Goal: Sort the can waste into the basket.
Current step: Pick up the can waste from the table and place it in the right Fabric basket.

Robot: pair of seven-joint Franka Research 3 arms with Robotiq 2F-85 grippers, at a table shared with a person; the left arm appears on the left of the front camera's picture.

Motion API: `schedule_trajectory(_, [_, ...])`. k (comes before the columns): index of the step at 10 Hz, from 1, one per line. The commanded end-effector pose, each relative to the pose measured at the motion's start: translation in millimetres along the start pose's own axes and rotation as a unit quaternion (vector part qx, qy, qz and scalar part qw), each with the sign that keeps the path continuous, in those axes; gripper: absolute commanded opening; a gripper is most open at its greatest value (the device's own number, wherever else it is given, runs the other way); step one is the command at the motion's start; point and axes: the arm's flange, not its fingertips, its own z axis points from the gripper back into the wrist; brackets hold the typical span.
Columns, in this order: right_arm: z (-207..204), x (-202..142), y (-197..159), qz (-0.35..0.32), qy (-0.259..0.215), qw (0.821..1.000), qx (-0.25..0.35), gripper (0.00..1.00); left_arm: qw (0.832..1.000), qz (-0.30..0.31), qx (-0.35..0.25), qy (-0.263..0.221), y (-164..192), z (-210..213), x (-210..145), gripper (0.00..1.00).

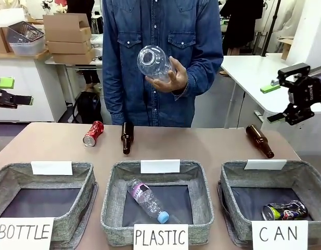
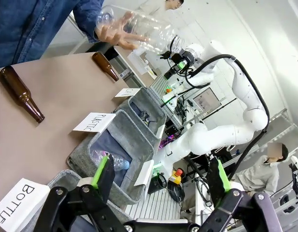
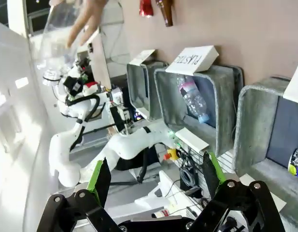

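A red can lies on its side on the brown table, far left of middle; it also shows at the top of the right wrist view as the red can. A dark blue dented can lies inside the grey CAN basket at the front right, and the same can peeks out at the right wrist view's edge. My left gripper hangs open off the table's left side, empty. My right gripper hovers open above the table's right end, empty.
The person across the table holds a clear plastic bottle in one hand. Brown glass bottles lie beside the red can and behind the CAN basket. A plastic bottle lies in the PLASTIC basket; the BOTTLE basket stands front left.
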Motion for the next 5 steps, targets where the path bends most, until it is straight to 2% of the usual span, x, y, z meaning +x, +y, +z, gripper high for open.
schedule_trajectory(1, [4.8, 2.9, -2.6, 0.012, 0.000, 1.000, -0.002, 1.00, 1.000, -0.013, -0.007, -0.005, -1.3, -1.8, 2.0, 1.00])
schedule_trajectory(5, [4.8, 2.9, -2.6, 0.012, 0.000, 1.000, -0.002, 1.00, 1.000, -0.013, -0.007, -0.005, -1.3, -1.8, 2.0, 1.00])
